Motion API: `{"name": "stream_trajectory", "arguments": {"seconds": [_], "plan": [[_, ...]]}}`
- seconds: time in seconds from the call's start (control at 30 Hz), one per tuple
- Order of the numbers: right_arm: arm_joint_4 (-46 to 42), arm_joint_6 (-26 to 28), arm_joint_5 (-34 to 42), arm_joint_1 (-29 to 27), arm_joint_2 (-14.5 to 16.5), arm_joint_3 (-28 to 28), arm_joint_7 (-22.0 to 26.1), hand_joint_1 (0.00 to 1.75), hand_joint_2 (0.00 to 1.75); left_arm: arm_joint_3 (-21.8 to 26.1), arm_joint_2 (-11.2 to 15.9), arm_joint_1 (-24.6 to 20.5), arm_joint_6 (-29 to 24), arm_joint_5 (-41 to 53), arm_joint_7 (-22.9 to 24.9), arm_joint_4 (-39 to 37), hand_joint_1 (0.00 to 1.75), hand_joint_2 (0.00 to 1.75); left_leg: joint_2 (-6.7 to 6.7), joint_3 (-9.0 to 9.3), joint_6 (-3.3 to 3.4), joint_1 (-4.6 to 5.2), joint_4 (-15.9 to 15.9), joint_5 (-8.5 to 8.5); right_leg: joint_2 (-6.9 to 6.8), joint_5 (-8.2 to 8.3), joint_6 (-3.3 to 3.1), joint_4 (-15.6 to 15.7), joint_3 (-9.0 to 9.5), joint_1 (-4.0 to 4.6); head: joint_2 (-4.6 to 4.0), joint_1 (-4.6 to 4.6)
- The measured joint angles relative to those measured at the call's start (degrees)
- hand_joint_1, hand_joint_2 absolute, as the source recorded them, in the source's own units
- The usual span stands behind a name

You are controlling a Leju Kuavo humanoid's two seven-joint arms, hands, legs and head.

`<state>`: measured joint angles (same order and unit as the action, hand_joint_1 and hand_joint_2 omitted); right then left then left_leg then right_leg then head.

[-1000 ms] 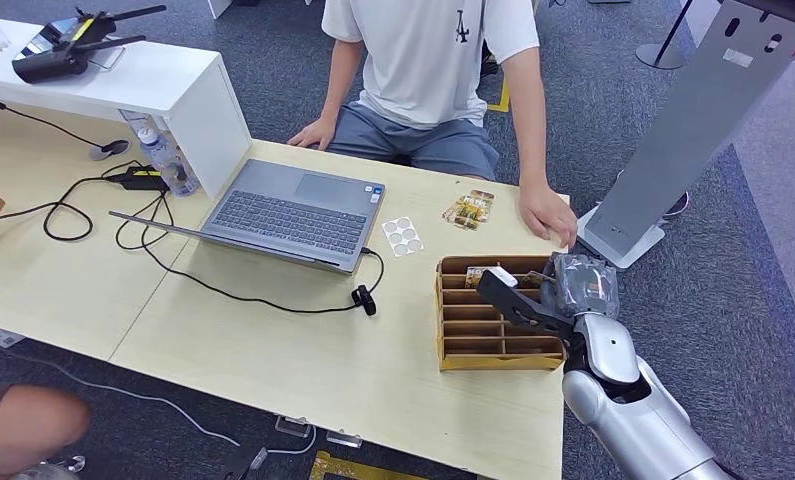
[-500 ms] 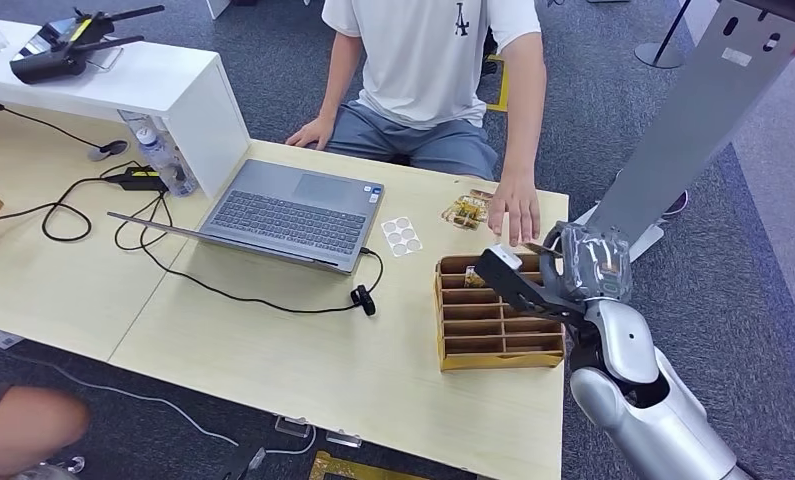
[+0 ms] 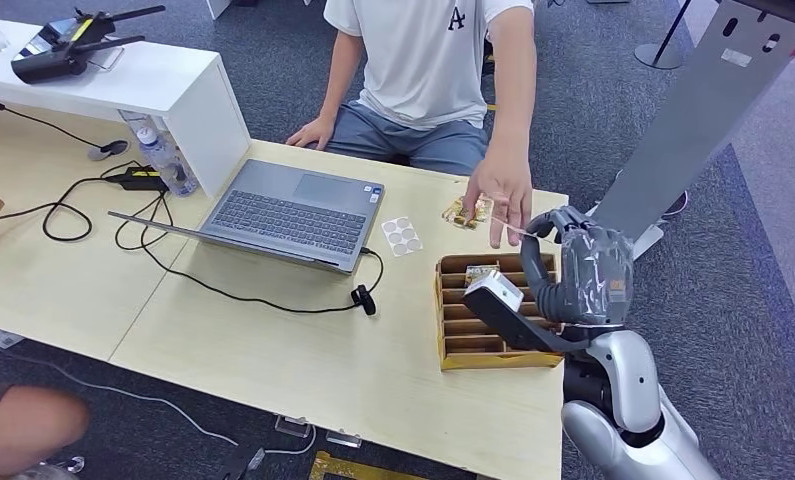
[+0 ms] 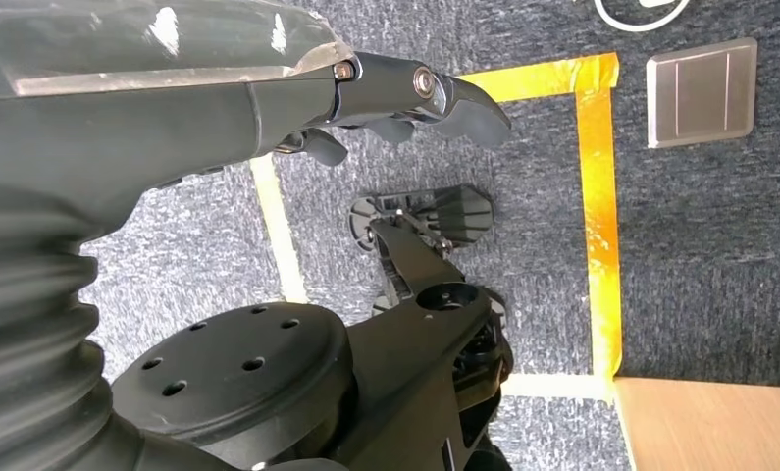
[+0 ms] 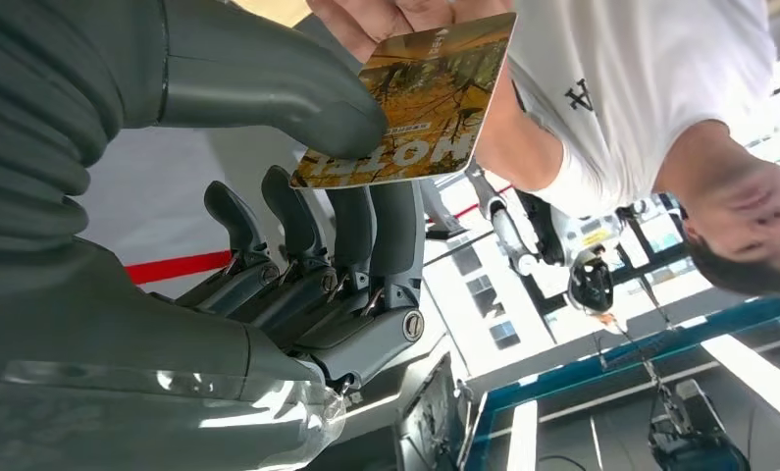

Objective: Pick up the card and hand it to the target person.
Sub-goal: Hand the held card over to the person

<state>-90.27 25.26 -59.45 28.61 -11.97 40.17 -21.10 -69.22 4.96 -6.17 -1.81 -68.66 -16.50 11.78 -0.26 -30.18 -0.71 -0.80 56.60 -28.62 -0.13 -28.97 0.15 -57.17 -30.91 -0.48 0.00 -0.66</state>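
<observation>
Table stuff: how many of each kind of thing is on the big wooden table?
Laptop: 1
Wooden sorter box: 1
Sheet of round stickers: 1
Plastic bottle: 1
White shelf: 1
Total: more than 5, with the loose cards, black clip-on device and power adapter

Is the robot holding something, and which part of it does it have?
Yes. The right robot hand pinches the card by one short edge, between thumb and a finger, while the person's hand takes the opposite edge. The left robot hand holds nothing.
</observation>
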Motion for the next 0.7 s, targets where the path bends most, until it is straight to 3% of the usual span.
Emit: {"name": "stream_trajectory", "arguments": {"seconds": [0.3, 0.5, 0.63, 0.7], "plan": [[7.1, 13.2, -3.7, -1.8, 2.8, -0.2, 7.7, 1.45, 1.75, 0.0, -0.3, -0.1, 0.4, 0.8, 0.0, 0.0, 0.00, 1.75, 0.00, -0.01, 0.00, 0.00, 0.0, 0.00, -0.01, 0.00, 0.00, 0.0, -0.01, 0.00, 0.00, 0.00], [10.8, 14.2, -7.6, -3.4, 4.7, -2.0, 11.9, 1.45, 1.75, 0.0, -0.5, -0.1, 0.5, 0.9, 0.0, 0.0, 0.00, 1.75, 0.00, -0.01, 0.00, 0.00, 0.0, 0.00, -0.01, 0.00, 0.00, 0.0, -0.01, 0.00, 0.01, 0.00], [12.5, 14.2, -9.0, -4.4, 6.1, -3.4, 13.4, 0.00, 1.75, 0.0, -0.5, -0.1, 0.9, 1.1, 0.0, 0.0, 0.00, 0.00, 0.00, -0.02, 0.00, 0.00, 0.0, 0.00, -0.01, 0.00, 0.00, 0.0, -0.01, 0.00, 0.01, 0.00], [13.4, 14.2, -7.4, -4.7, 6.5, -3.6, 14.0, 0.00, 1.75, 0.0, -0.5, -0.1, 1.1, 1.5, -0.2, 0.0, 0.00, 0.00, 0.00, -0.02, 0.00, 0.00, 0.0, 0.00, -0.01, 0.00, 0.00, 0.0, -0.02, 0.00, 0.01, 0.00]]}}
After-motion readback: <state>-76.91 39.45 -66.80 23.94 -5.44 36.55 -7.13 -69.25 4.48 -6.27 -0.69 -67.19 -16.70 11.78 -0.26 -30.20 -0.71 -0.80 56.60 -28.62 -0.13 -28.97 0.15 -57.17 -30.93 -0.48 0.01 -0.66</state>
